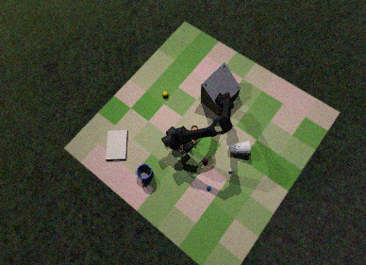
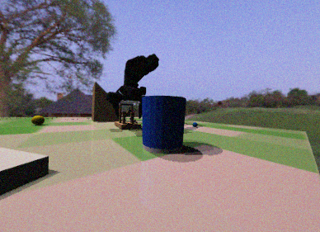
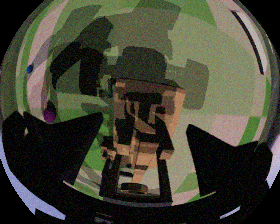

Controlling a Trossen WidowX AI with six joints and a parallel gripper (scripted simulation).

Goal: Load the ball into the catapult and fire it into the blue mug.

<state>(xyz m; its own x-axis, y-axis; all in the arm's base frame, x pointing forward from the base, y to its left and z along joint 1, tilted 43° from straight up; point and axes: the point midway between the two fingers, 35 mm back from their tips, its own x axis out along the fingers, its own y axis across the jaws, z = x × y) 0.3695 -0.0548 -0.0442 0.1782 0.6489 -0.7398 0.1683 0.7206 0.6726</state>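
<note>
The wooden catapult (image 2: 128,125) (image 3: 177,107) stands on the mat, partly covered by the arm in the top view. My gripper (image 3: 146,123) is open and empty, low over the catapult, with one finger on each side of its frame in the wrist view. The catapult's round cup (image 3: 134,188) shows at the bottom of the wrist view; I cannot tell if anything lies in it. The blue mug (image 1: 145,173) (image 2: 162,123) stands upright, apart from the catapult. A purple ball (image 1: 205,161) (image 3: 50,113) lies beside the catapult, and a small blue ball (image 1: 208,188) (image 2: 195,125) (image 3: 29,69) lies farther off.
A yellow ball (image 1: 165,93) (image 2: 37,120) and a small white ball (image 1: 230,172) lie on the patchwork mat (image 1: 245,235). A white cup-like thing (image 1: 241,150) is right of the arm. A flat white box (image 1: 117,145) (image 2: 21,158) is beyond the mug. A grey block (image 1: 221,84) is near the arm's base.
</note>
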